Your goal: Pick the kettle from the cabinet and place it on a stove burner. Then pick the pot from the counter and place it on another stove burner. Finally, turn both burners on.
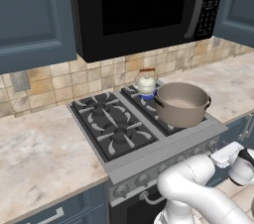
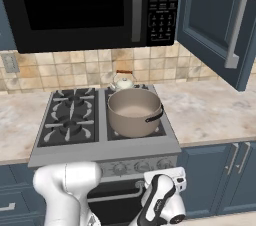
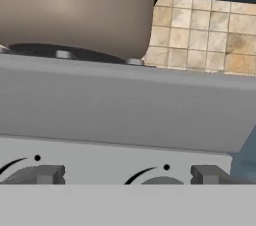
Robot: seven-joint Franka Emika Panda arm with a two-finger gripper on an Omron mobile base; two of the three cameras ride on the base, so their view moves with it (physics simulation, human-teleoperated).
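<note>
The kettle and pot already sit on two burners, so the hand is down by the knobs, maybe open, but I cannot tell.

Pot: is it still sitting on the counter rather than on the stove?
No. In the right base view the pot sits on the front right burner of the stove, just in front of the kettle.
</note>
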